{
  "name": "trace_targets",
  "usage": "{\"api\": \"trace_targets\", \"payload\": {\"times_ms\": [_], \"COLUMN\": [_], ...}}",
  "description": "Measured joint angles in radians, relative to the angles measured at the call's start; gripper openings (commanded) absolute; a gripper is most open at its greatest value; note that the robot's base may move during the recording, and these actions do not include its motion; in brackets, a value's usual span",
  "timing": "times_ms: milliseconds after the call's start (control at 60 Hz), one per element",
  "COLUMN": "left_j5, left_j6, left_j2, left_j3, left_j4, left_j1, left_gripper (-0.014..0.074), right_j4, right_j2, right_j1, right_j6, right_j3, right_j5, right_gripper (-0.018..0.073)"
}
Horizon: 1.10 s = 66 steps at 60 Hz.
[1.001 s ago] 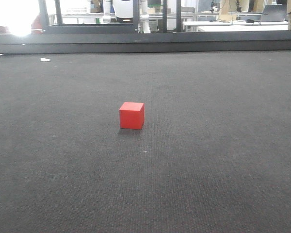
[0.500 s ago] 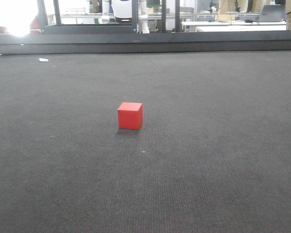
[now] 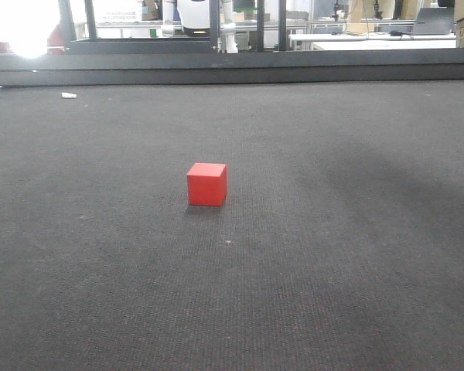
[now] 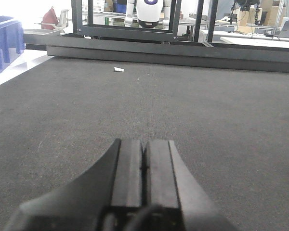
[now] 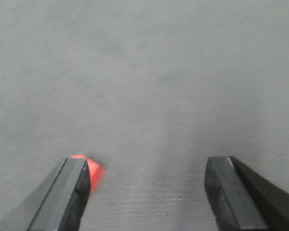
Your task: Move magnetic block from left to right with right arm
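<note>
Front view: matte red magnetic block [image 3: 207, 184]

Dark grey, finely ribbed mat [image 3: 332, 270] covering the whole work surface, bounded on the far side by a low black rail [image 3: 232, 68]. A red block [image 3: 207, 184] sits flat on the mat, slightly left of centre in the front view. A small white scrap [image 3: 69, 96] lies at the far left, just before the rail, well apart from the block. A faint shadow darkens the mat right of the block.
</note>
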Motion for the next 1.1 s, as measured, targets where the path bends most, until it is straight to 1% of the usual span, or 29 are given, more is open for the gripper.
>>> {"api": "trace_targets", "payload": {"times_ms": [83, 167, 250, 367, 467, 617, 851, 1101], "left_j5": [0.0, 0.0, 0.0, 0.0, 0.0, 0.0, 0.0, 0.0], "left_j6": [0.0, 0.0, 0.0, 0.0, 0.0, 0.0, 0.0, 0.0], "left_j2": [0.0, 0.0, 0.0, 0.0, 0.0, 0.0, 0.0, 0.0], "left_j3": [0.0, 0.0, 0.0, 0.0, 0.0, 0.0, 0.0, 0.0], "left_j4": [0.0, 0.0, 0.0, 0.0, 0.0, 0.0, 0.0, 0.0], "left_j1": [0.0, 0.0, 0.0, 0.0, 0.0, 0.0, 0.0, 0.0], "left_gripper": [-0.0116, -0.0116, -0.0116, -0.0116, -0.0116, -0.0116, -0.0116, -0.0116], "right_j4": [-0.051, -0.13, -0.204, -0.275, -0.292, -0.294, -0.258, -0.218], "right_j2": [0.108, 0.222, 0.311, 0.425, 0.508, 0.602, 0.679, 0.721], "right_j1": [0.066, 0.128, 0.17, 0.215, 0.235, 0.252, 0.253, 0.253], "right_j6": [0.108, 0.254, 0.384, 0.503, 0.552, 0.595, 0.643, 0.647], "right_j3": [-0.102, -0.216, -0.315, -0.425, -0.499, -0.564, -0.58, -0.58], "right_j5": [0.064, 0.155, 0.245, 0.341, 0.388, 0.419, 0.427, 0.43], "right_gripper": [0.0592, 0.0592, 0.0592, 0.0592, 0.0592, 0.0592, 0.0592, 0.0592]}}
